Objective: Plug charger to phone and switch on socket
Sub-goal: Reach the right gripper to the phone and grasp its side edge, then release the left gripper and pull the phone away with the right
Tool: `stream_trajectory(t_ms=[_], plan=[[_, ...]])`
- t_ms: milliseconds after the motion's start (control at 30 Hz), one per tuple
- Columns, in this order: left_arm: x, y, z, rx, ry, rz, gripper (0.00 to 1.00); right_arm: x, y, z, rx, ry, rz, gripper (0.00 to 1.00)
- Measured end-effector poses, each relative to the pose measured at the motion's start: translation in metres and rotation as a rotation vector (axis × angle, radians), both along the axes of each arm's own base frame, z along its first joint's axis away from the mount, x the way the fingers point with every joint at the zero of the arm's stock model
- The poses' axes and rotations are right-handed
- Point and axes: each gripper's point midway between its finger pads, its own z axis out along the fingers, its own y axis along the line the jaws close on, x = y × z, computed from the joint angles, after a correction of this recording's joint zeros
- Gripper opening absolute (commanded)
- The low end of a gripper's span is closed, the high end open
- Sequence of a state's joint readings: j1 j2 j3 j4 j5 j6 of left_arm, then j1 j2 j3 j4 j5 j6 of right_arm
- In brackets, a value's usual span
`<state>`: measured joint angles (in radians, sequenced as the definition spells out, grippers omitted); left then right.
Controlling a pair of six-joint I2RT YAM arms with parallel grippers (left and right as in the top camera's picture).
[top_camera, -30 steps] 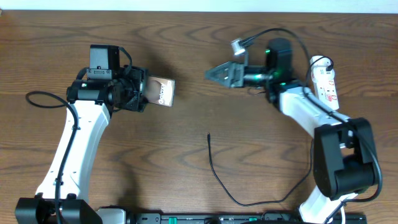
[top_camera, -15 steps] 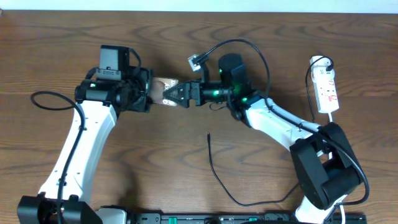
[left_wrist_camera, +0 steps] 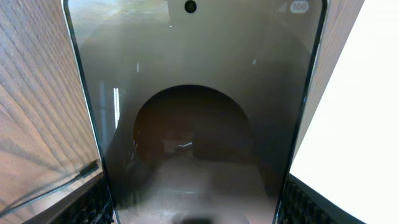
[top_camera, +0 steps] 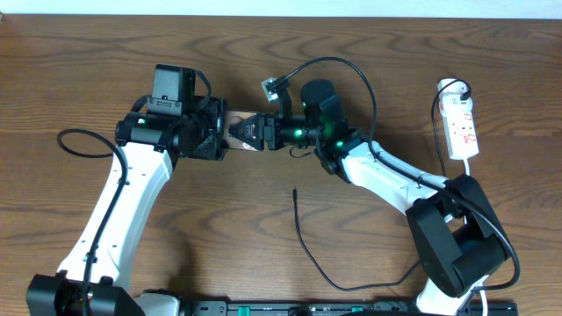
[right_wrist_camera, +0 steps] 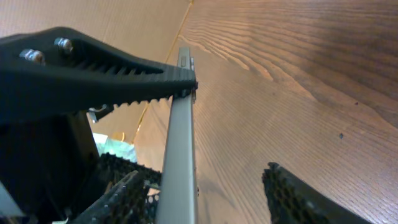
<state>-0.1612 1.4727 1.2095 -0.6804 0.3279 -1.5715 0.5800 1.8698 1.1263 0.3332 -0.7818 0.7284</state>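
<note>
Phone [top_camera: 231, 125] is held above the worktop [top_camera: 263, 53] near the middle of its far edge. Its long axis runs parallel to that edge, and its free end points toward the right edge. The left pincer [top_camera: 211, 132] is clamped on the other end, pads on both long sides. The right pincer [top_camera: 248, 132] stands partly open about the free end: one finger touches it, the other seems apart. The charger [top_camera: 297, 224] lies loose toward the near edge, tip pointing at the far edge. The socket [top_camera: 463, 118] lies by the right edge.

Overhead, slim dark-framed smartphone [top_camera: 232, 132] mostly covered; bottom edge cropped in left wrist view. Switch position on small white power strip [top_camera: 462, 123] too small to read.
</note>
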Motion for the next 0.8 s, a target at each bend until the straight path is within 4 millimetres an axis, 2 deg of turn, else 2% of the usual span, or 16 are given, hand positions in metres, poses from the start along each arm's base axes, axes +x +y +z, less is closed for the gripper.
stream_trajectory(t_ms=[267, 533, 667, 733, 800], plan=[[-0.0028, -0.0088, 0.0013, -0.028, 0.005, -0.025, 0.07, 0.0003, -0.0001, -0.0001, -0.001, -0.001, -0.002, 0.47], [-0.003, -0.0093, 0.0014, -0.03, 0.006, -0.026, 0.07, -0.0009, 0.0011, -0.0001, -0.001, -0.001, 0.001, 0.43], [-0.003, -0.009, 0.0013, -0.028, 0.006, -0.025, 0.08, -0.0021, 0.0024, 0.0, -0.001, -0.003, 0.004, 0.36], [-0.0028, -0.0087, 0.0011, -0.027, 0.006, -0.024, 0.07, -0.0024, 0.0029, 0.0, -0.001, -0.005, 0.005, 0.27], [-0.0028, -0.0086, 0.0009, -0.025, 0.006, -0.024, 0.07, -0.0027, 0.0032, 0.0, -0.001, -0.002, 0.005, 0.24]])
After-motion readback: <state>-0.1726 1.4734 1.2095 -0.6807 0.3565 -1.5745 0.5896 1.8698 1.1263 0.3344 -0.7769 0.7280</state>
